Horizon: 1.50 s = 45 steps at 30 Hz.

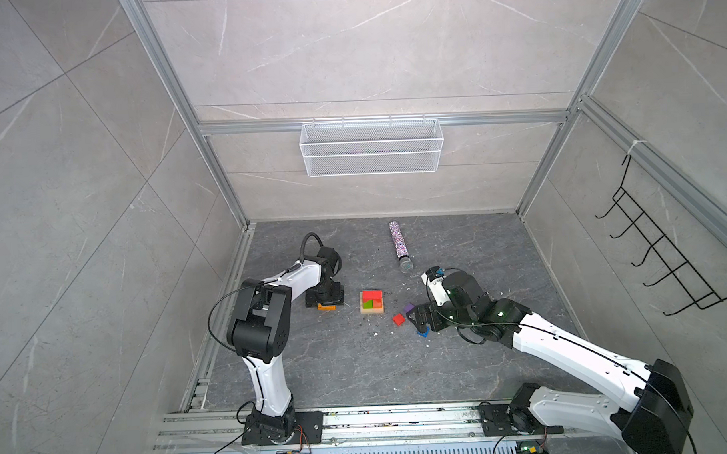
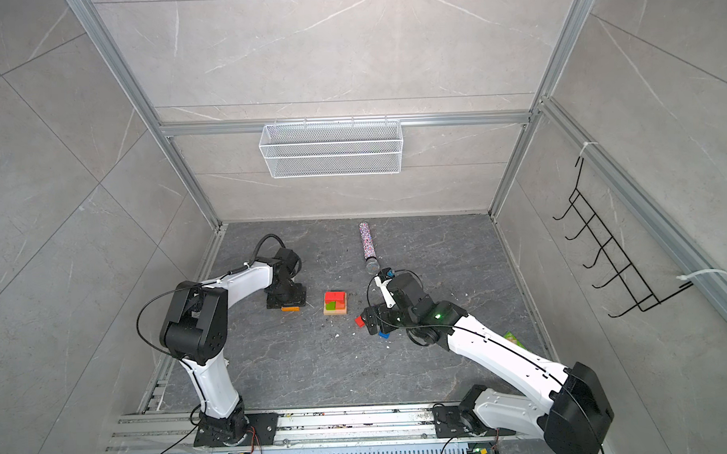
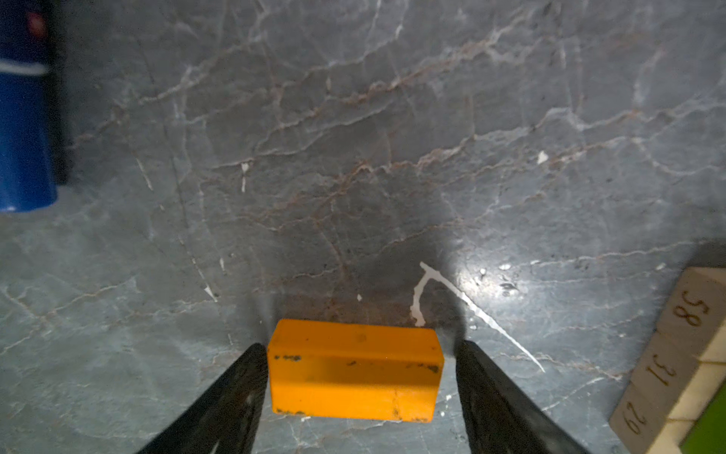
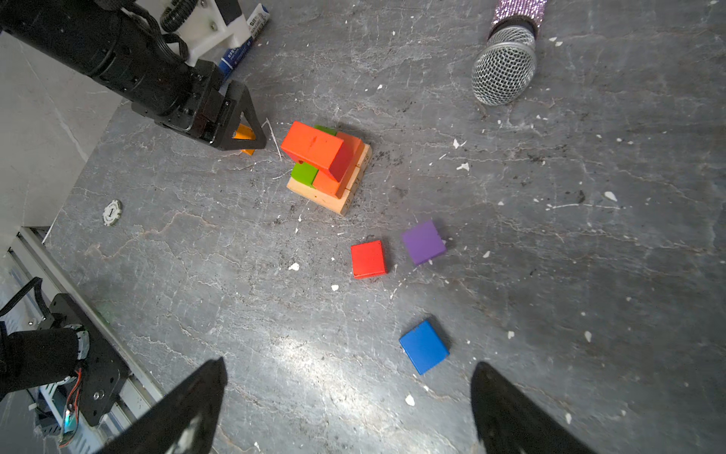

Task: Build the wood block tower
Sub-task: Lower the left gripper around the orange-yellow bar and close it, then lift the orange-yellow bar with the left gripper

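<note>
Orange block [image 2: 290,308] under left end effector [image 2: 287,302]; tower [image 2: 335,302] near, apart.

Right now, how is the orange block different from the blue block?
The orange block is long; the blue block looks square. The orange block sits inside the open left pincer, while the blue block lies in the open, ahead of the right pincer. Both rest on the table, not yet on the tower.
</note>
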{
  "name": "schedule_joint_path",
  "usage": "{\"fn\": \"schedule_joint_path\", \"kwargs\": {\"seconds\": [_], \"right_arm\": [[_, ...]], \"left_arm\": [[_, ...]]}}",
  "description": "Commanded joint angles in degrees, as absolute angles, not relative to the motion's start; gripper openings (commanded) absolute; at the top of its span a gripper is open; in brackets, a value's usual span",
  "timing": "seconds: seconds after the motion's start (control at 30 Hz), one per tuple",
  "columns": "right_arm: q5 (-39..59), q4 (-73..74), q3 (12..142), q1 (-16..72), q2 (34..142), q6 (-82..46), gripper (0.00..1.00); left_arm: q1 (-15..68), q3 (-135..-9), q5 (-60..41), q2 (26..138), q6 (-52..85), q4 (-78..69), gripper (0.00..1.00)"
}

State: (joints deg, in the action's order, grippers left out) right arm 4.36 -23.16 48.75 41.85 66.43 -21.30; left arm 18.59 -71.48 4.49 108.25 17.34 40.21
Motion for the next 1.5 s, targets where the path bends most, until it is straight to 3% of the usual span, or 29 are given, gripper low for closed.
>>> {"fn": "schedule_joint_path", "kwargs": {"seconds": [0.0, 0.6, 1.07, 1.13, 1.33, 1.47], "right_arm": [[4.5, -24.0, 49.9, 42.1, 66.9, -20.5, 0.99], [4.0, -24.0, 49.5, 42.1, 66.8, -20.9, 0.98], [4.2, -23.9, 49.3, 42.2, 66.4, -21.3, 0.98], [4.1, -24.0, 49.3, 42.2, 66.3, -21.4, 0.98], [4.0, -24.2, 49.2, 42.2, 66.0, -21.3, 0.98], [4.0, -24.3, 49.5, 42.2, 66.2, -21.3, 0.98]], "left_arm": [[18.3, -71.5, 5.5, 108.8, 16.9, 40.2, 0.78], [18.4, -70.8, 6.7, 108.4, 19.0, 41.8, 0.73], [18.6, -70.4, 5.6, 106.4, 23.8, 44.2, 0.61], [18.6, -70.4, 5.6, 106.7, 23.9, 44.3, 0.62], [18.6, -70.5, 5.5, 106.8, 23.1, 44.6, 0.8], [18.6, -70.5, 5.3, 107.1, 21.6, 44.4, 0.8]]}}
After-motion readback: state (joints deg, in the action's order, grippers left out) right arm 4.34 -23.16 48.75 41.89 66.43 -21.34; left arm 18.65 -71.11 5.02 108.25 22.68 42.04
